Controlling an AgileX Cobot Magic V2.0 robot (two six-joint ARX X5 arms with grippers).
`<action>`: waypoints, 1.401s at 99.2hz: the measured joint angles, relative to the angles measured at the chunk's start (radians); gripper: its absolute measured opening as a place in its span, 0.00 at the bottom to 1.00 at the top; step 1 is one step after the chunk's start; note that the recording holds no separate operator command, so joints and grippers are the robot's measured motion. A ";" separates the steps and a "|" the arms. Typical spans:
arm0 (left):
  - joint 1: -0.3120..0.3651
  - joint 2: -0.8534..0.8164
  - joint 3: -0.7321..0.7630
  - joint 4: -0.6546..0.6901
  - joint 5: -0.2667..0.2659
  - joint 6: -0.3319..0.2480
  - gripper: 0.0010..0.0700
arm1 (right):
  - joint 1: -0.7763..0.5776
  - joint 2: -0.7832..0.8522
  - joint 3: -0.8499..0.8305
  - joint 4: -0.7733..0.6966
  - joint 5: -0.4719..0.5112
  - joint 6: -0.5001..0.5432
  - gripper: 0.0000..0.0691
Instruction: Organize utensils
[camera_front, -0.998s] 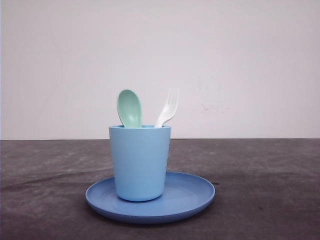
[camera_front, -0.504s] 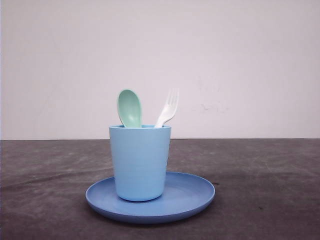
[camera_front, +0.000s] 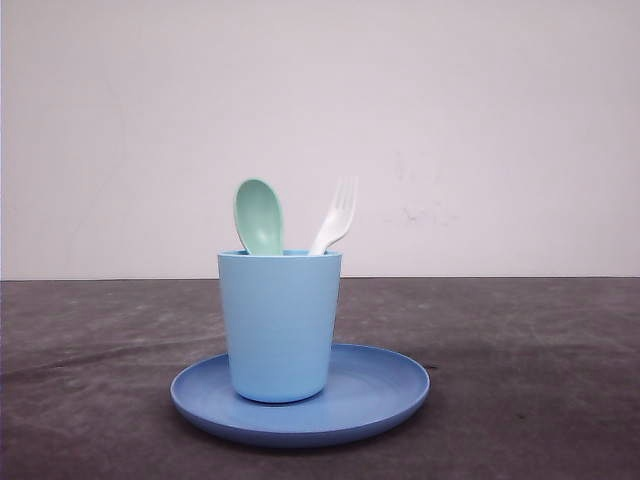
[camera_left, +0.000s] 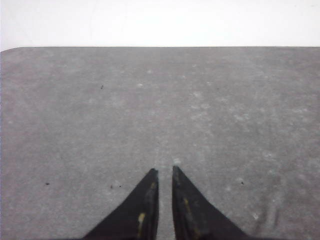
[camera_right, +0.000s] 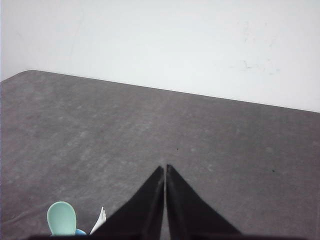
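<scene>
Standing in a light blue cup (camera_front: 279, 325), a mint-green spoon (camera_front: 259, 216) rises on the left, bowl upward, and a white fork (camera_front: 336, 222) leans to the right, tines upward. The cup sits left of centre on a round blue plate (camera_front: 385, 385), which rests on a dark grey table (camera_front: 540, 360) before a pale wall (camera_front: 480, 120). Over bare table, the left gripper (camera_left: 164, 172) has its black fingers nearly together, a thin gap between, holding nothing. The right gripper (camera_right: 164, 168) has its fingers pressed together, empty, above the spoon and fork.
</scene>
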 joint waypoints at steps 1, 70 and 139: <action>0.000 0.000 0.000 0.000 0.000 0.000 0.02 | 0.000 0.000 0.000 0.000 0.000 0.000 0.01; 0.000 0.000 0.000 0.000 0.000 0.000 0.02 | -0.014 -0.004 0.000 0.028 0.000 -0.018 0.01; 0.000 0.000 0.000 0.000 0.000 0.000 0.02 | -0.937 -0.080 -0.011 0.131 -0.532 -0.275 0.01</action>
